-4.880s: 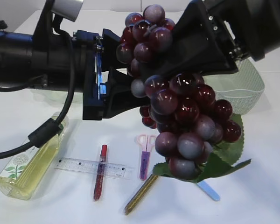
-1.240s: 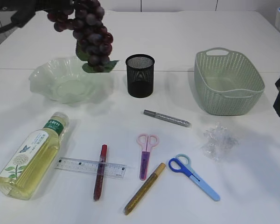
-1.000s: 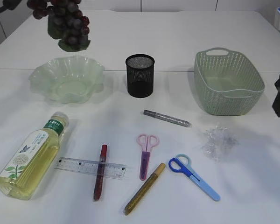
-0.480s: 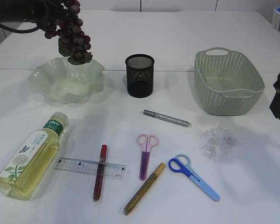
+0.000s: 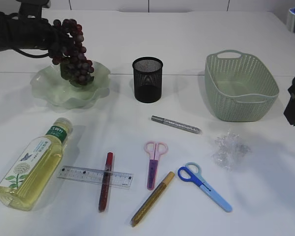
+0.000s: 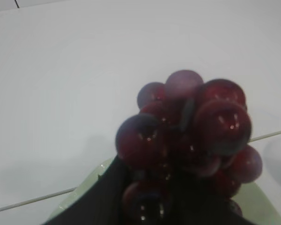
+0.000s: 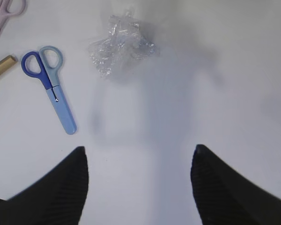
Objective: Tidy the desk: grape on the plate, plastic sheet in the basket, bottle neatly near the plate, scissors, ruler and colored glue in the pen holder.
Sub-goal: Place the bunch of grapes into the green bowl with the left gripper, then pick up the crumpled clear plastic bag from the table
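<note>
Left gripper, upper left of frame, holds the dark red grape bunch, now lowered from above into the pale green wavy plate; you can release next.

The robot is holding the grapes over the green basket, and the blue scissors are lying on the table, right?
Not quite. The exterior view shows the grapes held over the plate, not the basket. The blue scissors do lie on the table.

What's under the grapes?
The green wavy plate sits right below the grapes, which the left gripper holds from the left side. The grapes hide the plate's middle, so whether they touch it can't be seen.
</note>
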